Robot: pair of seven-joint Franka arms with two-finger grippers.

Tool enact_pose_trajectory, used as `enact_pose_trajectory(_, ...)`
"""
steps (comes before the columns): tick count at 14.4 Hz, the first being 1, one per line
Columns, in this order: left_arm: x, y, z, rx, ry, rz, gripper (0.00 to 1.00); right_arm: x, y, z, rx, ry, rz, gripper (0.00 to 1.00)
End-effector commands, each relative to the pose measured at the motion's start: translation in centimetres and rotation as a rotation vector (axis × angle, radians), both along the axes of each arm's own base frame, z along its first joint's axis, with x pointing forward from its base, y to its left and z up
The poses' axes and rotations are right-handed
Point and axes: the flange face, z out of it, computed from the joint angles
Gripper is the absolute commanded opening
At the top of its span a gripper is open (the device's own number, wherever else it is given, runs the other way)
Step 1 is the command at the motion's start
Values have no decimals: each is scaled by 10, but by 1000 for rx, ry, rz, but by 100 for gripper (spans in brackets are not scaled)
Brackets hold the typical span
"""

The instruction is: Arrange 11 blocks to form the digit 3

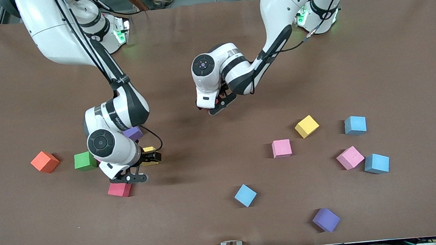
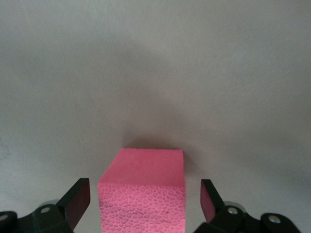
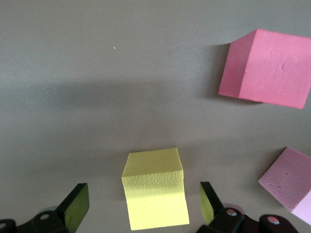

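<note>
Brown worktop [image 1: 392, 44], blocks scattered, none yet formed into a digit. Toward the right arm's end: orange cube [image 1: 44, 161], green block [image 1: 84, 161] just beside it, a purple block [image 1: 133, 132] and a yellow block [image 1: 149, 149] partly hidden under the right arm, a red block [image 1: 119, 189] nearer the front camera. Right gripper [image 1: 139, 168] hangs low over this cluster; in its wrist view the fingers [image 3: 74, 206] stand wide either side of the yellow block, apart from it, with the red block and a pink block [image 3: 286, 182] close by, leaving little room on that flank. Left gripper [image 1: 216, 105] hangs over mid-worktop; its fingers [image 2: 77, 199] stand wide with a pink block [image 2: 143, 194] between them, gaps visible both sides, bare surface around it. Toward the left arm's end, loosely spread: yellow block [image 1: 306, 126], pink block [image 1: 281, 148], light blue block [image 1: 355, 125], tilted pink block [image 1: 350, 157] just beside a light blue block [image 1: 376, 163]. Nearer the front camera: light blue block [image 1: 245, 195] and purple block [image 1: 326, 219], the latter close to the worktop's front edge. A broad open band runs along the front edge and through the middle between the clusters.
</note>
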Motion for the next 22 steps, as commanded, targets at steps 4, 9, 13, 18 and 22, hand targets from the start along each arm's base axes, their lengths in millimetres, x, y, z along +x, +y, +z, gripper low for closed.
enact_pose_trajectory(4,-15,-6,2,13,-22,42,32,7,-5,-8,-3,-17,85,100)
enact_pose_trajectory(9,-15,-2,11,53,-22,285,5,1,-11,-24,-5,8,154,100)
enact_pose_trajectory(13,-36,-6,18,156,0,507,4,-5,-12,-36,-10,28,159,100)
enact_pose_trajectory(18,-46,-4,14,233,98,834,5,-10,-14,-46,-13,40,158,96)
enact_pose_trajectory(22,-53,-6,12,253,120,913,5,-12,-15,-50,-17,54,158,78)
